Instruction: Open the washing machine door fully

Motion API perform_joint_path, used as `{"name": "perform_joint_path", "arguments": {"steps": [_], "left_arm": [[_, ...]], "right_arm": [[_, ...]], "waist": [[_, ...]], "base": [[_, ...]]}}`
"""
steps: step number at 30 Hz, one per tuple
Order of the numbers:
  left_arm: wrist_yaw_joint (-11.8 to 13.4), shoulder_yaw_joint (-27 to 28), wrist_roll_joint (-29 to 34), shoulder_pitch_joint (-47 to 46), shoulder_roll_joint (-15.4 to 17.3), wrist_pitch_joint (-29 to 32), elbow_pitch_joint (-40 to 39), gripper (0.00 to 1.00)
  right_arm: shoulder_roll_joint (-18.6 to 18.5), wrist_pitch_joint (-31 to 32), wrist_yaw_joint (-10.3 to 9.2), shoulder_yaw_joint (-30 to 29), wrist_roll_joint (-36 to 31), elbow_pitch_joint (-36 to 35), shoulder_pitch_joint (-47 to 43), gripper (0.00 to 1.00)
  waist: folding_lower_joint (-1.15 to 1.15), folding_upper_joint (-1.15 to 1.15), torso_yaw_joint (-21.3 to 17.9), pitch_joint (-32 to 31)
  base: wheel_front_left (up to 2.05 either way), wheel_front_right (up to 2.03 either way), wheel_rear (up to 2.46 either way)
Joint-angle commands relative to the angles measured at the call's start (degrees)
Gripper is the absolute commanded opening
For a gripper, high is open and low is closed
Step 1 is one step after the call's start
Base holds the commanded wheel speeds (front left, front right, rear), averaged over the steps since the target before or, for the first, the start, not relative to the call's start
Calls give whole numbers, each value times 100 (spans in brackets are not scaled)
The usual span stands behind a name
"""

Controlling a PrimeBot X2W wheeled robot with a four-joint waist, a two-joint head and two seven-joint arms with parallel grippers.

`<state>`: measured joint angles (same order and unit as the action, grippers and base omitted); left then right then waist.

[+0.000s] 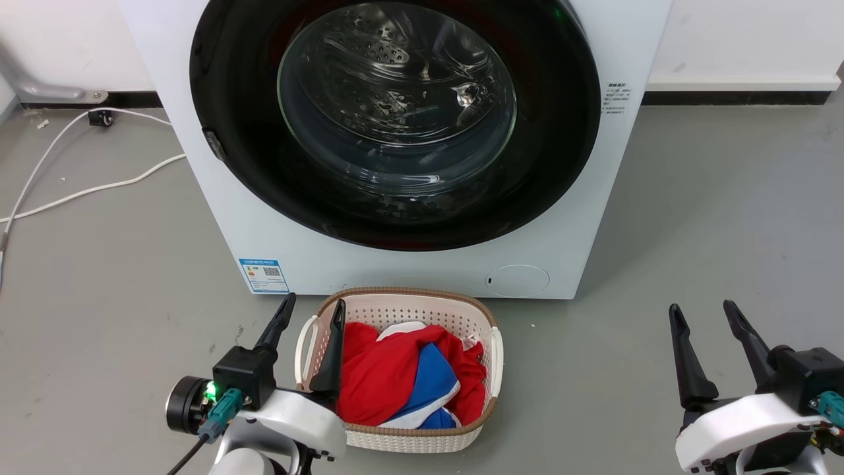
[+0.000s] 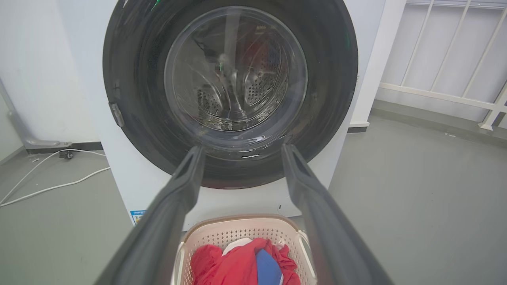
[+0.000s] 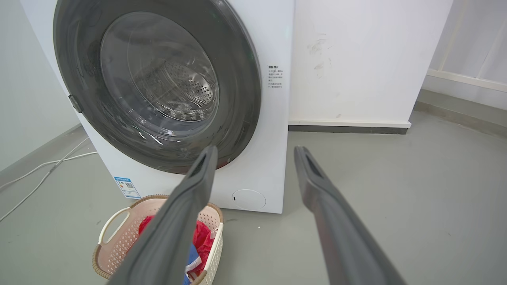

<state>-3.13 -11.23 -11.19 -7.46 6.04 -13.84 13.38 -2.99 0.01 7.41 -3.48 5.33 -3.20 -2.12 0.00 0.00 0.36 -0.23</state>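
Observation:
The white washing machine [image 1: 277, 231] stands ahead on the grey floor. Its round glossy black door [image 1: 231, 99] with the bulging glass bowl [image 1: 395, 105] lies flush against the front, with a small latch tab [image 1: 211, 143] on its left rim. The same door [image 2: 134, 99] [image 3: 237, 79] faces both wrist views. My left gripper [image 1: 314, 305] is open at the lower left, its fingers beside and over the basket's left end, well short of the door. My right gripper [image 1: 703, 308] is open at the lower right over bare floor.
A cream laundry basket [image 1: 484, 359] with red, blue and white clothes sits on the floor right in front of the machine. White cables [image 1: 86, 191] trail across the floor at the left. A white wall [image 3: 356, 59] stands to the right of the machine, with a white railing [image 2: 447, 95] beyond it.

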Motion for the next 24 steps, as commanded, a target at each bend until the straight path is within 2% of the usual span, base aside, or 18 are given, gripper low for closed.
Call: {"name": "perform_joint_path", "arguments": {"steps": [1,11,24], "left_arm": [[-25,11,65,-74,-19,-48,19,100],[-87,48,309,-113,-69,-148,159,100],[-184,165,142,-114,-155,-138,268,100]], "right_arm": [[14,-27,13,-10,-23,-43,-54,100],[17,-69,7,-4,-278,-47,-74,100],[16,-35,7,-9,-244,7,-77,100]], "waist": [[0,0,0,1],[0,0,5,7],[0,0,45,12]], "base": [[0,0,0],[0,0,0],[0,0,0]]}}
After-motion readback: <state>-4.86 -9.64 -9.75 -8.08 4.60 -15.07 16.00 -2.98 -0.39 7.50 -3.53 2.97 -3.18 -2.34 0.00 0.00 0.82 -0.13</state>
